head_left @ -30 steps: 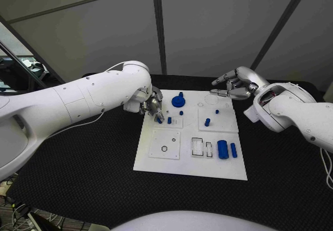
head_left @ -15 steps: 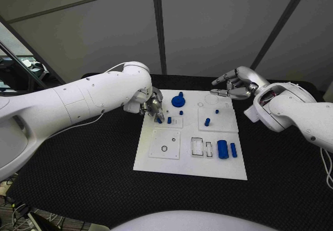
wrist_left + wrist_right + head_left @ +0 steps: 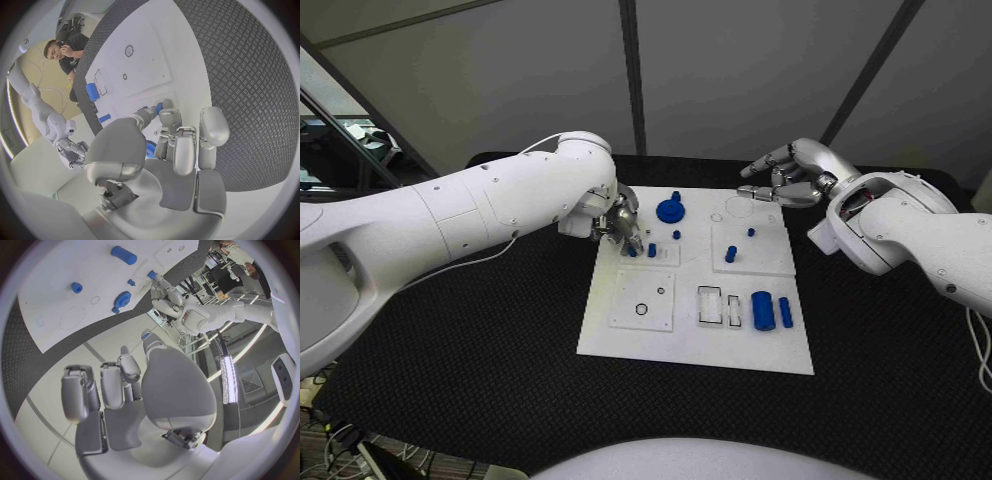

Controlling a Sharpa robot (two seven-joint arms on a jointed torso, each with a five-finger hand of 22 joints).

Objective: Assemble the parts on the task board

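The white task board is lying mid-table, blue parts standing and lying across it. The left hand is working at the board's far left corner, fingertips pinching a small blue peg. The right hand is hovering beyond the far right corner, fingers curled on nothing.

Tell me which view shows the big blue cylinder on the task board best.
The head view: the big blue cylinder lies whole and unobstructed on the task board. The left wrist view shows it small, left of centre; the right wrist view doesn't show it.
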